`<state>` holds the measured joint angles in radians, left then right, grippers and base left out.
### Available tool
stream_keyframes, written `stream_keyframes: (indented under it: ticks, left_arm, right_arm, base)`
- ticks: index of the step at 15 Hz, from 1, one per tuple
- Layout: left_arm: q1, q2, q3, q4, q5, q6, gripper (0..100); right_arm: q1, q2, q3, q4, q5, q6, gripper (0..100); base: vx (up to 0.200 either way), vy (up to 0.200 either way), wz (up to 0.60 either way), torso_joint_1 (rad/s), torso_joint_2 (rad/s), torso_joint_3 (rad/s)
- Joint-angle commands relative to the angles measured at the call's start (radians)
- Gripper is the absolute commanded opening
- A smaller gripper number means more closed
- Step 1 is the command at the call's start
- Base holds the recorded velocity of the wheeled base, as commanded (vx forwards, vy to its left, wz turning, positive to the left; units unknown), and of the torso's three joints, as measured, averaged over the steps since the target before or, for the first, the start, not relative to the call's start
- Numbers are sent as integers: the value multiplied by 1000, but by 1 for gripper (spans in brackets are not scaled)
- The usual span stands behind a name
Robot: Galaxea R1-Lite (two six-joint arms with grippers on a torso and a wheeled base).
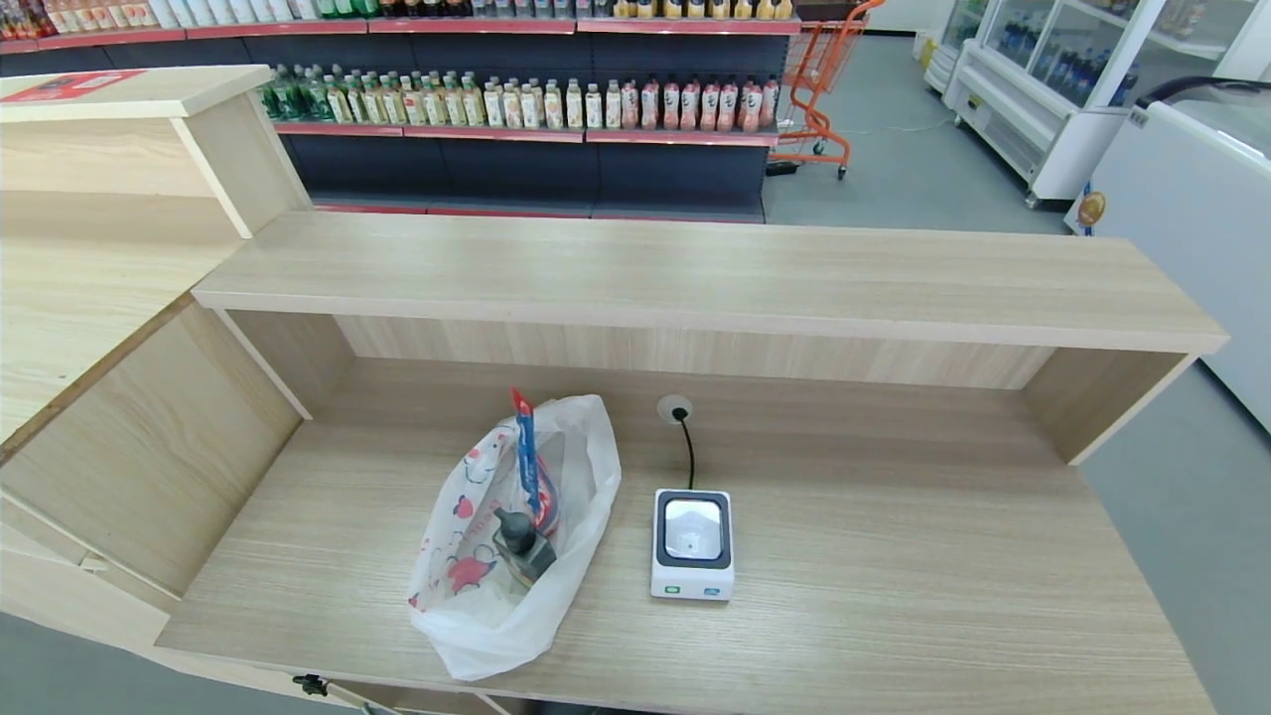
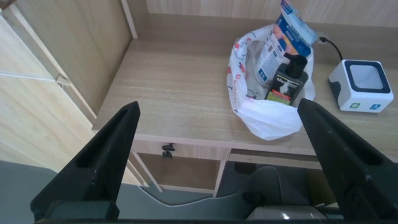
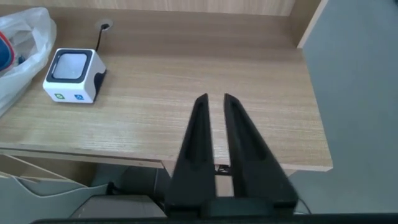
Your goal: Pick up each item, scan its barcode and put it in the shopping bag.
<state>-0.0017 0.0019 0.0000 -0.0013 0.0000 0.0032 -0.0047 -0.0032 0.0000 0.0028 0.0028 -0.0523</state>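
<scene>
shopping bag [image 1: 591, 477] on counter [image 1: 894, 556], just left of scanner [image 1: 692, 543]. Blue pkt [image 1: 526, 467] + dark bottle [image 1: 518, 541] inside bag. L gripper [image 2: 219, 107]: fingers wide, empty, near counter front edge. R gripper [image 3: 213, 98]: fingers narrow, almost touching, empty.

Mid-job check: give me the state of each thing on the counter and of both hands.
White plastic shopping bag with red prints: lying on the counter, mouth open, items inside.
Blue-and-red flat packet: standing in the bag, top sticking out.
Dark bottle with black cap: inside the bag.
White box-shaped barcode scanner: window up, uncovered, cable attached.
Left hand: open, empty.
Right hand: shut, empty.
</scene>
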Motion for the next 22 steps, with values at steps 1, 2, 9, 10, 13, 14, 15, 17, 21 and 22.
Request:
stream_keyframes:
  ticks: [1,2,9,10,13,14,15,17,21,22]
  left_arm:
    - [0,1,0,0,0,0,100]
    - [0,1,0,0,0,0,100]
    - [0,1,0,0,0,0,100]
    - [0,1,0,0,0,0,100]
    - [0,1,0,0,0,0,100]
    - [0,1,0,0,0,0,100]
    - [0,0,0,0,0,0,100]
    - [0,1,0,0,0,0,100]
    - [0,1,0,0,0,0,100]
    - [0,1,0,0,0,0,100]
  right_arm:
    - [0,3,0,0,0,0,0]
    - [0,3,0,0,0,0,0]
    - [0,3,0,0,0,0,0]
    - [0,3,0,0,0,0,0]
    - [0,3,0,0,0,0,0]
    - [2,3,0,0,0,0,0]
    - [2,3,0,0,0,-1,0]
    - [0,3,0,0,0,-1,0]
    - [2,3,0,0,0,-1,0]
    - [0,3,0,0,0,-1,0]
  base:
    - [0,0,0,0,0,0]
    - [0,0,0,0,0,0]
    - [0,0,0,0,0,0]
    - [0,0,0,0,0,0]
    - [0,0,0,0,0,0]
    - [0,0,0,0,0,0]
    - [0,0,0,0,0,0]
    - [0,0,0,0,0,0]
    - [0,0,0,0,0,0]
    - [0,0,0,0,0,0]
